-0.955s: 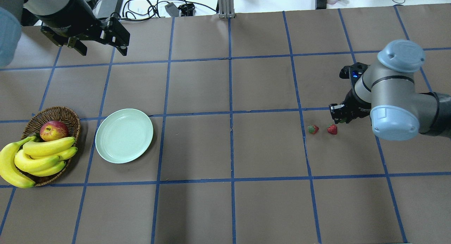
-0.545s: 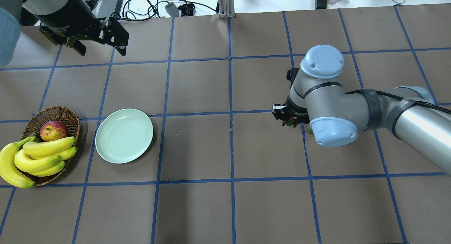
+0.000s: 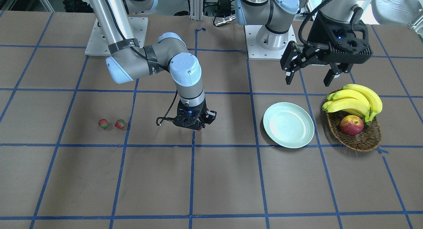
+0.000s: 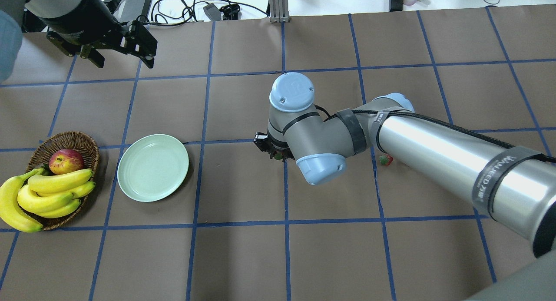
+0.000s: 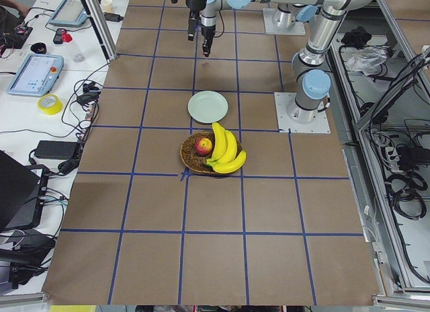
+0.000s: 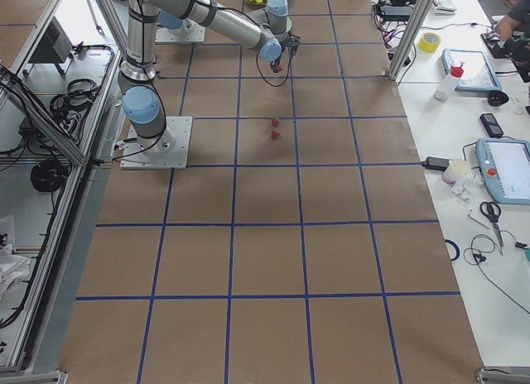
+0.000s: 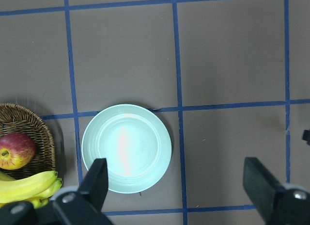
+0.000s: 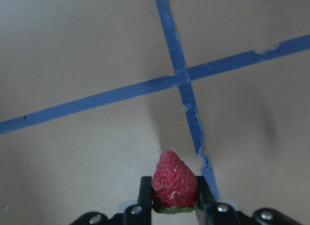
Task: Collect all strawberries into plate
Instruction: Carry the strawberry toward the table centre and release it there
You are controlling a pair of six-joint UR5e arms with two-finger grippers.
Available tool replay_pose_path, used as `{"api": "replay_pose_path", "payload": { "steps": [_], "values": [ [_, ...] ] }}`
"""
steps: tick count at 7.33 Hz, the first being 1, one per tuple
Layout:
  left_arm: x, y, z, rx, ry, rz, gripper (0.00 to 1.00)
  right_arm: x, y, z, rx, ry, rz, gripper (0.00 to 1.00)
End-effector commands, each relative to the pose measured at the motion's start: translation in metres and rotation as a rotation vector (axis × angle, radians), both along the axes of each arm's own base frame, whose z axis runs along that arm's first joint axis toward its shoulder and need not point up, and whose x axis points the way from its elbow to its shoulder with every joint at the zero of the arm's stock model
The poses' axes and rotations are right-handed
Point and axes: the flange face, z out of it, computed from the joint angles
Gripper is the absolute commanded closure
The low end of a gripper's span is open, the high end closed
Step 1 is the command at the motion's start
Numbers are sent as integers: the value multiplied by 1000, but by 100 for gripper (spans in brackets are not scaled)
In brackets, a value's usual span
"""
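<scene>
My right gripper (image 8: 174, 205) is shut on a red strawberry (image 8: 174, 184) and holds it just above a blue tape crossing near the table's middle (image 4: 276, 154). Two more strawberries (image 3: 103, 123) (image 3: 119, 123) lie side by side on the table, far to the robot's right. In the overhead view only one of them (image 4: 385, 160) shows; the arm hides the other. The empty mint-green plate (image 4: 153, 167) sits on the robot's left side, beside the basket, and also shows in the left wrist view (image 7: 126, 148). My left gripper (image 3: 309, 80) hangs open and empty, high behind the plate.
A brown wicker basket (image 4: 65, 138) with an apple (image 4: 66, 160) and bananas (image 4: 47, 196) stands left of the plate. Cables and boxes lie past the table's far edge (image 4: 173, 8). Blue tape lines grid the brown table.
My right arm has swung far left from beside the two lying strawberries to the table's middle, carrying its strawberry. The left gripper has barely moved.
</scene>
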Motion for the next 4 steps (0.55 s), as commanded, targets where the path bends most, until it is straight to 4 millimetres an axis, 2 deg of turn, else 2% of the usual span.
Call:
{"api": "replay_pose_path", "payload": {
  "steps": [1,2,3,4],
  "values": [
    [1,0,0,1,-2,0,0,10,4,-14,22,-1,7,17],
    [2,1,1,0,-4,0,0,9,6,-13,29,0,-7,0],
    [0,0,0,1,-4,-4,0,8,3,-4,13,-5,1,0],
    [3,0,0,2,-10,-1,0,0,-4,12,-20,-5,15,0]
  ]
}}
